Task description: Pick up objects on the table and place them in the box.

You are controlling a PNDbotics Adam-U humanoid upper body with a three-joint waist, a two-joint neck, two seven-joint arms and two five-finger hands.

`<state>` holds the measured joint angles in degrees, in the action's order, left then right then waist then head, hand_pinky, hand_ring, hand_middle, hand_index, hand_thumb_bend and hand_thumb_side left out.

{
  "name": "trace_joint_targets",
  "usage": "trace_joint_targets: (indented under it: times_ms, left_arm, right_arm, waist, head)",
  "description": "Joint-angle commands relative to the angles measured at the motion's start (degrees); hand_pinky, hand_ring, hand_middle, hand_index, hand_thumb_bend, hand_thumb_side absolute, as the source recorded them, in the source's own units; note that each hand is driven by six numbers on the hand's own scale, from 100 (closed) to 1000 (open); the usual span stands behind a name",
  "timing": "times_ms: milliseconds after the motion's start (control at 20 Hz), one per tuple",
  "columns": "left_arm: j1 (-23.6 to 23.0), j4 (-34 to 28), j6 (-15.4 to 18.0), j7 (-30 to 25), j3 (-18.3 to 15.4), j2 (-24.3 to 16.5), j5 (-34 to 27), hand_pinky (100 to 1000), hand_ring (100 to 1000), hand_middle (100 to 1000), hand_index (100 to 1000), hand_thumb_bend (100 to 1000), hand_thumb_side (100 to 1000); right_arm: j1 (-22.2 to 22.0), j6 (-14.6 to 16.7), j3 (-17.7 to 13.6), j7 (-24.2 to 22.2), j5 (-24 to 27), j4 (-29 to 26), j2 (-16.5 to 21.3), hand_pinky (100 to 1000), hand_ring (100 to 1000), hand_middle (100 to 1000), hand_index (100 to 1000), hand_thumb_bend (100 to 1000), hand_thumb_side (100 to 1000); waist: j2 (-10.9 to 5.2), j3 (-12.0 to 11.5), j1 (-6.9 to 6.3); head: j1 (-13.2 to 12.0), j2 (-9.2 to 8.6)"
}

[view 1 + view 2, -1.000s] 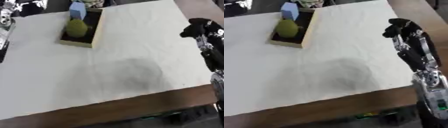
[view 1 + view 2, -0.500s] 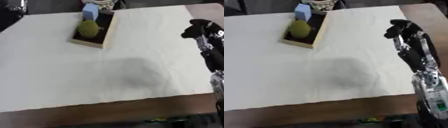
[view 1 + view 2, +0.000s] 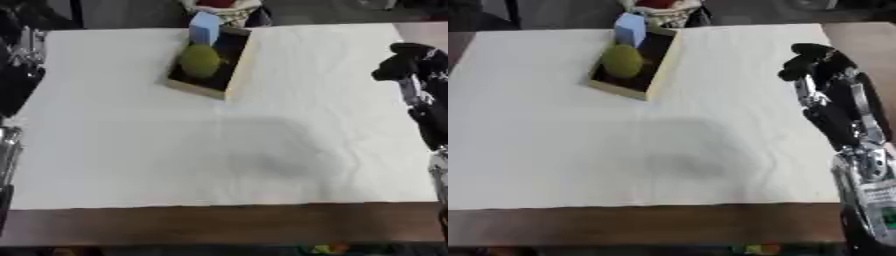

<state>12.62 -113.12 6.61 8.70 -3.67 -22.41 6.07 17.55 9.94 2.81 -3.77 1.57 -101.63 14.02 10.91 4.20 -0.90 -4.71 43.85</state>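
Right eye view: box (image 3: 658,67) holds a likely light green fruit (image 3: 622,60) and stiff blue block (image 3: 630,28); right hand (image 3: 815,62) fingers curl on nothing.

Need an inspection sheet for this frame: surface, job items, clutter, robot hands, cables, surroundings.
Surface: white cloth over a wooden table; wrinkled, with a faint grey patch near the middle.
Job's things: wooden box at the far centre, holding a green rounded object and a light blue block at its far end. No loose objects seen on the cloth.
Clutter: nothing seen.
Robot hands: right robot hand over the cloth's right edge, fingers curled, holding nothing. Left arm shows at the left edge; its hand is partly in view.
Cables: nothing seen.
Surroundings: a basket-like item with something red beyond the far edge.
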Motion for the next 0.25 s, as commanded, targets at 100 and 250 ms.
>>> trace_joint_targets:
  times_ms: [100,250]
  left_arm:
    - [-0.4,-0.8,1.2,-1.3,-0.6,1.5,-0.2,661,681,659,784,100,598]
    - [-0.9,-0.2,1.6,-1.7,-0.6,3.0,-0.8,655,673,651,781,100,606]
  right_arm:
    - [0.4,0.0,-0.5,0.3,-0.5,-0.5,0.2,674,613,571,758,100,518]
    - [0.5,0.0,-0.5,0.3,-0.5,-0.5,0.1,674,613,571,758,100,518]
  waist:
    - [-0.76,-0.1,0.22]
    - [-0.67,-0.2,0.36]
  head:
    - [-0.7,0.27]
    - [-1.0,0.27]
